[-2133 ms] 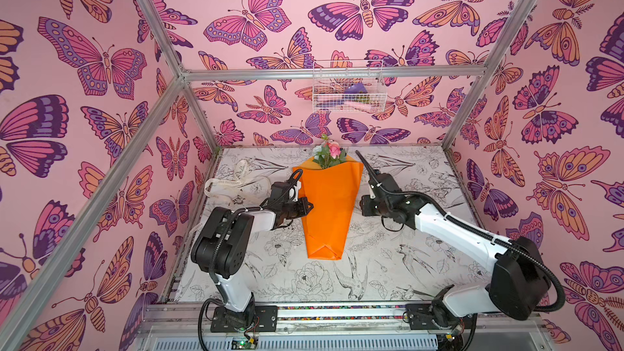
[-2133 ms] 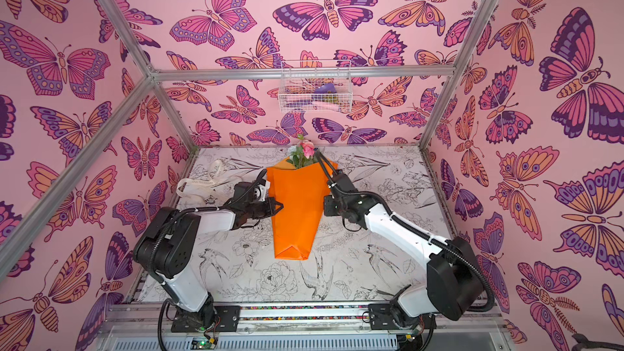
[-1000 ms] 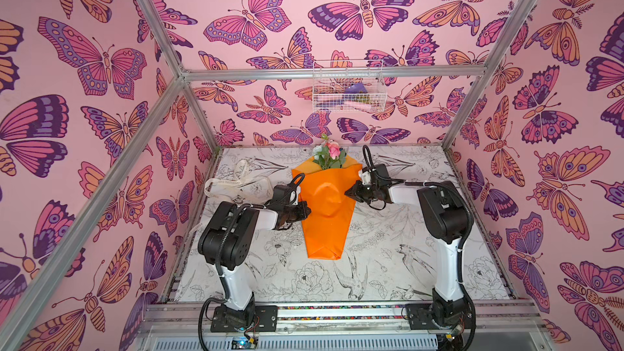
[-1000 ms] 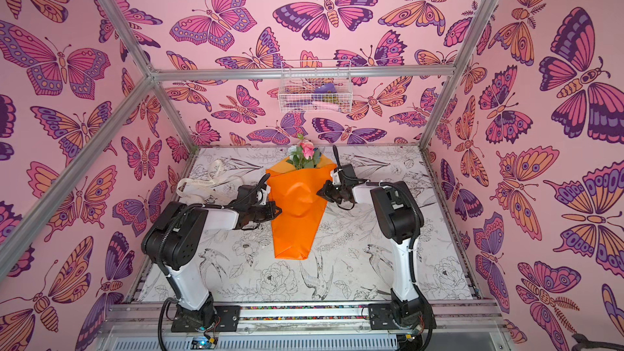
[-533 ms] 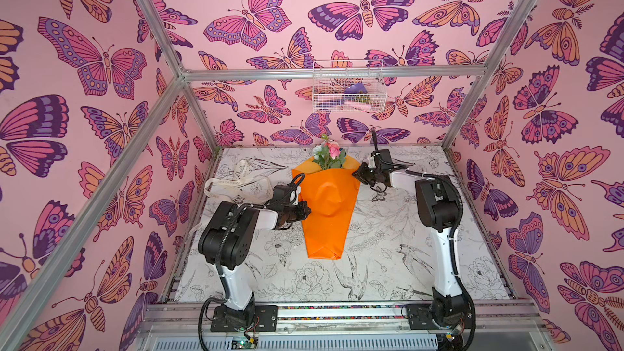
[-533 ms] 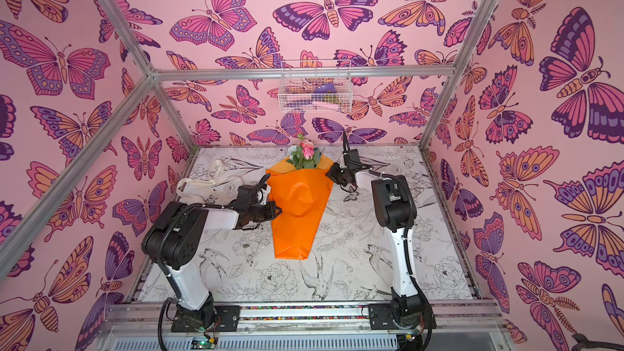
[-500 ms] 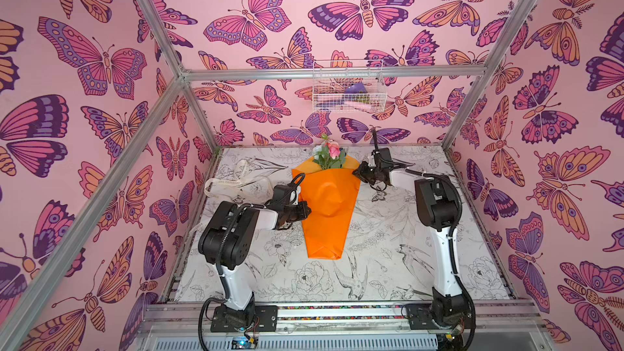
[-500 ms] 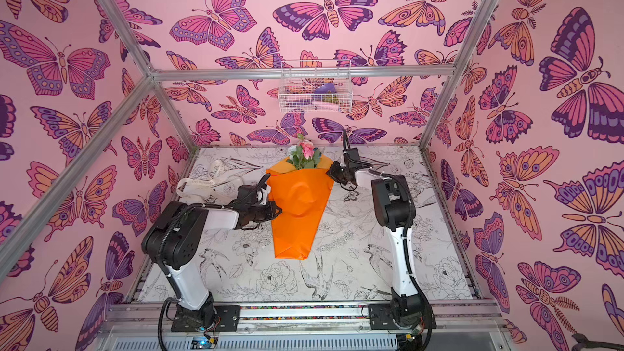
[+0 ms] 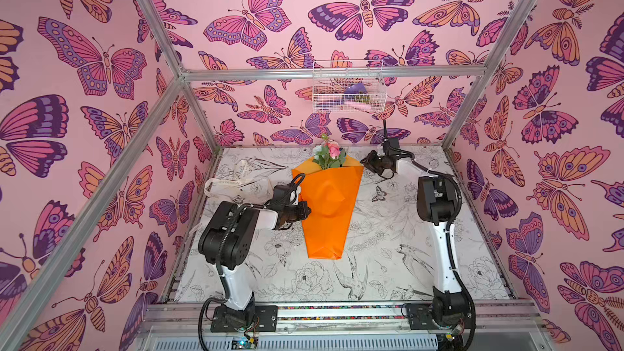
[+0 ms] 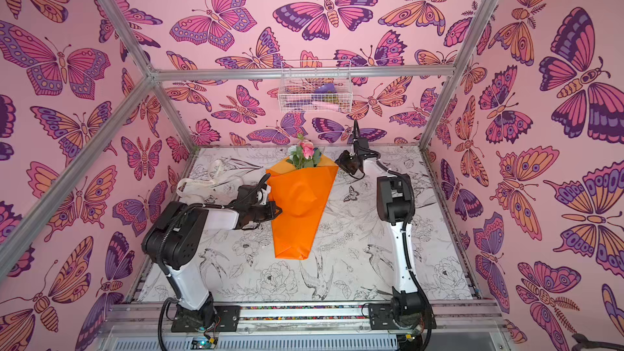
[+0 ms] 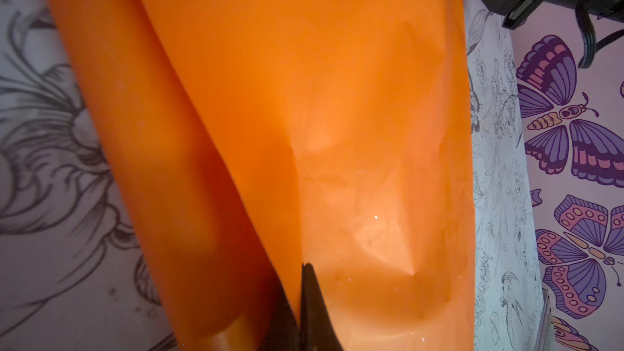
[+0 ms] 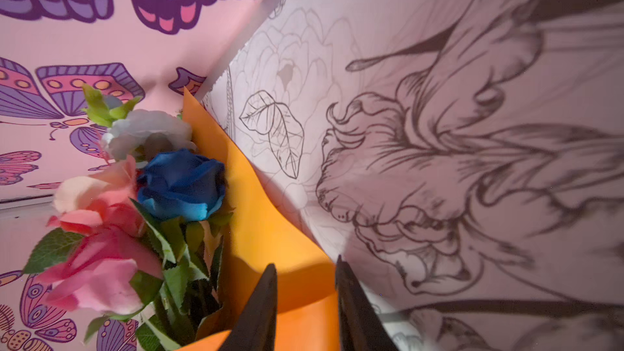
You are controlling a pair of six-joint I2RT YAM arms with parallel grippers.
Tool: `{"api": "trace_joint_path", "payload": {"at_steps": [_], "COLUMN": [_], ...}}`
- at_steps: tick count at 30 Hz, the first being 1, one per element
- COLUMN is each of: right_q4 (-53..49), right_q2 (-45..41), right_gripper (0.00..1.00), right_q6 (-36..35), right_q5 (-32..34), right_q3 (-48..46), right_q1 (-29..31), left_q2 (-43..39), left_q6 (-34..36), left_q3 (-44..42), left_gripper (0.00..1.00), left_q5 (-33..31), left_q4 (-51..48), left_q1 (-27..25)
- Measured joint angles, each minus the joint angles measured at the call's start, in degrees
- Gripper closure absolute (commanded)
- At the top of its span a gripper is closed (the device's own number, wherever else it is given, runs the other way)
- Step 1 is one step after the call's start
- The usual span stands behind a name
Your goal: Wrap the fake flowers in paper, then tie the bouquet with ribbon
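The bouquet of fake flowers [image 9: 326, 211] [image 10: 299, 204] lies mid-table in both top views, an orange paper cone with its blooms [image 9: 329, 155] toward the back wall. My left gripper [image 9: 305, 211] [image 10: 278, 212] is shut on the cone's left paper edge; in the left wrist view the fingers [image 11: 297, 285] pinch an orange fold [image 11: 337, 113]. My right gripper [image 9: 366, 163] [image 10: 339, 162] hovers at the cone's upper right corner. Its fingers [image 12: 305, 263] are parted, with orange paper [image 12: 256, 217] showing between them. Pink, white and blue roses [image 12: 179, 184] sit beside them.
A cream lettered ribbon [image 9: 236, 180] [image 10: 206, 180] lies loose on the table behind my left arm. A white wire basket [image 9: 347, 87] [image 10: 315, 91] hangs on the back wall above the flowers. Butterfly-papered walls and metal frame posts close in the flower-print table [image 9: 388, 248].
My right gripper has travelled from the cone's right edge toward the back, up to its top right corner, and its jaws are still parted. My left gripper has kept its pinch.
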Motion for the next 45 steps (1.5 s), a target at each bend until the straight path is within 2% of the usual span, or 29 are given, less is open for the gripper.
{"api": "trace_joint_path", "payload": {"at_steps": [4, 9, 13, 17, 22, 26, 35, 38, 45], "right_q4": [-0.7, 0.4, 2.8, 5.3, 8.8, 11.4, 15.1, 15.0, 14.1], "right_q2": [-5.3, -20.2, -31.4, -36.6, -37.2, -36.0, -25.6, -23.2, -19.3], "right_gripper": [0.57, 0.53, 0.53, 0.53, 0.53, 0.54, 0.60, 0.63, 0.70], "right_q6": [-1.7, -3.6, -4.9, -5.3, -4.1, -3.1, -0.4, -0.1, -0.1], "right_q5": [-0.7, -2.0, -3.1, -4.5, -6.1, -6.8, -7.9, -7.6, -6.5], "right_q3": [-4.6, -18.2, -28.0, -35.0, -40.9, -41.3, -39.3, -39.2, -36.6], "right_q1": [-0.6, 1.1, 4.8, 10.4, 18.3, 22.9, 27.8, 27.8, 27.8], "left_q2": [0.0, 0.0, 0.0, -0.2, -1.0, -1.1, -1.1, -1.1, -5.2], "left_q6": [-0.2, -0.4, -0.5, -0.6, -0.5, -0.3, -0.4, -0.5, -2.4], "left_q3": [0.0, 0.4, 0.5, 0.5, 0.5, 0.5, 0.5, 0.5, -0.4], "left_gripper": [1.00, 1.00, 1.00, 1.00, 1.00, 1.00, 0.99, 0.92, 0.66], "left_q5": [0.0, 0.5, 0.8, 0.8, 0.6, 0.6, 0.4, 0.3, -2.4], "left_q4": [0.0, -0.3, -0.4, -0.5, -1.4, -1.7, -2.1, -2.1, -4.6], "left_q1": [0.0, 0.0, 0.0, 0.0, 0.0, 0.0, 0.1, 0.1, 0.3]}}
